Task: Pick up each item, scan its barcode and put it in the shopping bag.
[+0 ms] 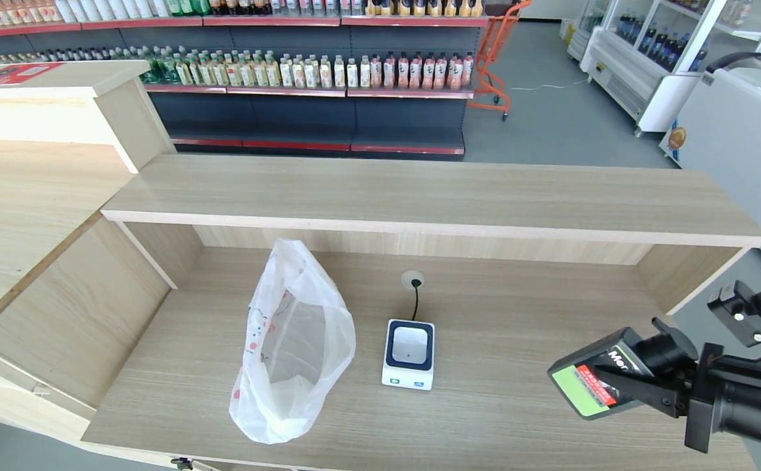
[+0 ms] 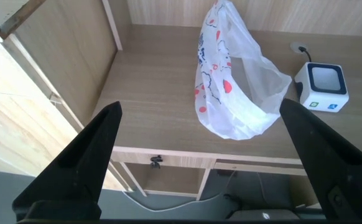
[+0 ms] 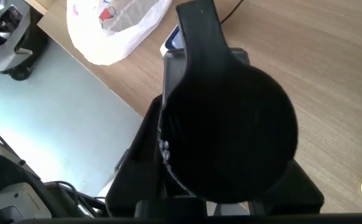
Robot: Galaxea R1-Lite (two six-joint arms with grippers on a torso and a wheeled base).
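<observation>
I see one big wooden counter. On it stands one white shopping bag with its mouth open. Just beside the bag sits one small white scanner with a black cord. My right gripper is closed tight on one black item with a green and red label. It holds the item up over the counter's right end, well apart from the scanner. My left gripper is wide open and holds nothing.

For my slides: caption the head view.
Right gripper holds black green-labelled package; white scanner, translucent plastic bag on wooden counter.
</observation>
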